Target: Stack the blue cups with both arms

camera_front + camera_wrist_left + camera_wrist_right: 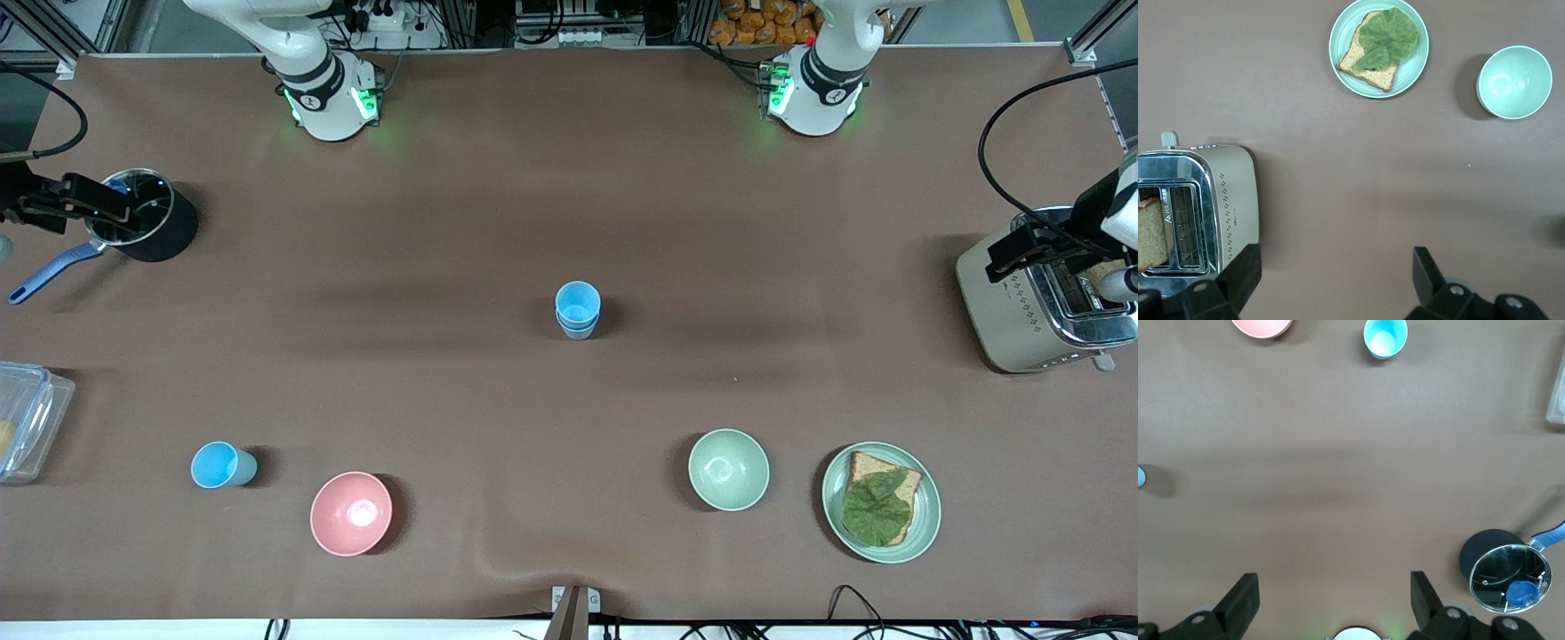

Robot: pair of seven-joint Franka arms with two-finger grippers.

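Observation:
Two blue cups (578, 309) stand nested in a stack at the middle of the table; the stack's edge shows in the right wrist view (1141, 477). A single sky-blue cup (222, 465) stands nearer the front camera toward the right arm's end, beside the pink bowl (350, 513); it also shows in the right wrist view (1385, 338). My right gripper (105, 208) (1331, 600) is open and empty, up over the black pot (142, 222). My left gripper (1022, 249) (1335, 277) is open and empty, up over the toaster (1040, 311).
A pale green bowl (728, 469) and a green plate (925, 516) with bread and lettuce sit near the front camera toward the left arm's end. A clear plastic container (31, 418) lies at the right arm's end. The toaster (1211, 200) holds a bread slice.

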